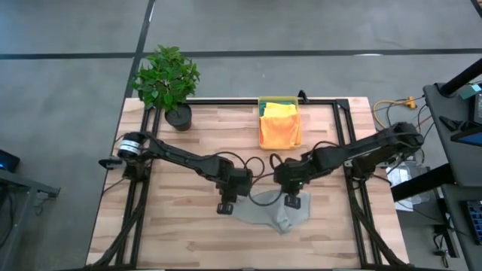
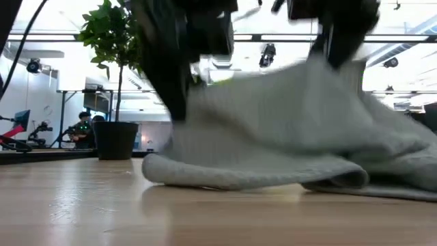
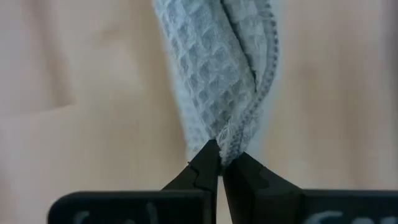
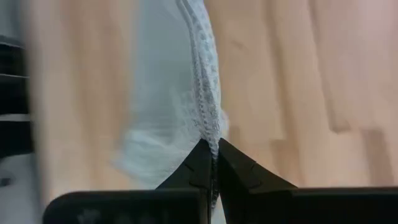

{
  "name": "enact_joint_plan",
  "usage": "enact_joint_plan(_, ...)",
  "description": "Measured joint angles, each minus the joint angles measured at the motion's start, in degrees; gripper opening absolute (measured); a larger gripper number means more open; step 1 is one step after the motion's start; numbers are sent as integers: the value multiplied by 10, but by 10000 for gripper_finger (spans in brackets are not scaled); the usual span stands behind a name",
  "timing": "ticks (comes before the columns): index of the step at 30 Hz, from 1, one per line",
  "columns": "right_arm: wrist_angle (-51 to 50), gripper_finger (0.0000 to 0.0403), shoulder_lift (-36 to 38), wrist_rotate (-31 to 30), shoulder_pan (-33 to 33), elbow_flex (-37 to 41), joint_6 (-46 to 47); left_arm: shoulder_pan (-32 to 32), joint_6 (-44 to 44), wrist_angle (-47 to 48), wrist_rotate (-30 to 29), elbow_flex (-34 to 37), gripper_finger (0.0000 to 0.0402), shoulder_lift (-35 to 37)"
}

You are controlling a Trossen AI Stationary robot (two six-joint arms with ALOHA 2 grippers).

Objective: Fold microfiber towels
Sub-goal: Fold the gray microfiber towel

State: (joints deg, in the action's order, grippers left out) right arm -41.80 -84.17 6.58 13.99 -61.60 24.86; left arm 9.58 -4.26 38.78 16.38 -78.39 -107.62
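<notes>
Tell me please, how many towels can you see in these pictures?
3. A light grey towel lies at the table's near middle, pinched by the left gripper and right gripper. A yellow towel and an orange towel sit in the yellow bin. More may be hidden underneath.

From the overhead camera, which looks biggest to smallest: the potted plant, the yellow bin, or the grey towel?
1. Potted plant
2. Grey towel and yellow bin: too alike to rank.

Potted plant point(image 1: 167, 81) at the wooden table's point(image 1: 188, 233) far left corner, yellow bin point(image 1: 279, 102) at its far edge.
</notes>
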Motion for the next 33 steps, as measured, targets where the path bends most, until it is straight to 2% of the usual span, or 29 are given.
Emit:
enact_joint_plan(3,0,9,34,40,5,-28,0,4,1,4,81,-3,0,41)
enact_joint_plan(5,4,9,55,43,7,-46,4,5,4,6,109,-3,0,68)
enact_joint_plan(7,3,9,71,34,6,-60,2,4,14,5,106,-2,0,98)
enact_joint_plan(11,3,8,81,-22,6,-65,2,1,18,-18,88,-1,0,139)
enact_joint_plan(14,7,9,64,-19,6,-46,5,0,17,-31,88,0,0,141)
enact_joint_plan(16,35,8,43,18,6,-28,10,0,9,-27,113,1,0,134)
enact_joint_plan(18,71,8,21,81,9,-7,24,4,-16,-33,162,2,0,124)
enact_joint_plan(22,166,8,-11,209,30,3,80,31,-74,-45,328,17,0,109)
enact_joint_plan(25,254,8,-15,263,49,-10,119,68,-94,-55,417,19,0,114)
enact_joint_plan(27,296,8,-12,269,57,-18,125,89,-79,-65,402,19,0,126)
enact_joint_plan(28,295,8,-10,261,60,-21,121,97,-66,-68,366,19,0,130)
enact_joint_plan(33,182,8,-16,142,51,-3,79,106,-44,-61,63,39,0,133)
